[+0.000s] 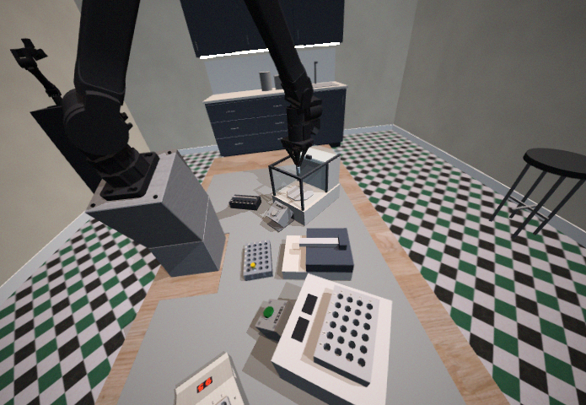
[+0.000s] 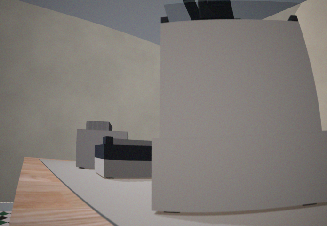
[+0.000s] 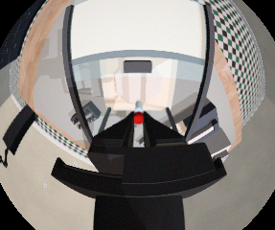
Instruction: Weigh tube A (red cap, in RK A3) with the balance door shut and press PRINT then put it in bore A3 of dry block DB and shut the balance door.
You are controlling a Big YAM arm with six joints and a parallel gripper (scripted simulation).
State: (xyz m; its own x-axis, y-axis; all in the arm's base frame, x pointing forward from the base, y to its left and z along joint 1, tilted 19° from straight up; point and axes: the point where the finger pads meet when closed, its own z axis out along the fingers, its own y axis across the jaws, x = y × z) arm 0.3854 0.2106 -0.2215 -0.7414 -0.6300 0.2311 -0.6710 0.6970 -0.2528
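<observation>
Tube A (image 1: 298, 170) (image 3: 139, 106) hangs nearly upright from the hand (image 1: 298, 164) (image 3: 138, 115), whose narrowed fingers grip its red cap. The pan (image 1: 298, 193) (image 3: 129, 90) lies below, towards six o'clock in the top view; lowering probably needs careful centring.

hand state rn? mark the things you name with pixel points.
Hand (image 1: 298, 164) (image 3: 138, 115): closed on the red-capped tube (image 1: 298, 170) (image 3: 138, 118), over the balance's glass box (image 1: 302, 193) (image 3: 68, 57).
</observation>
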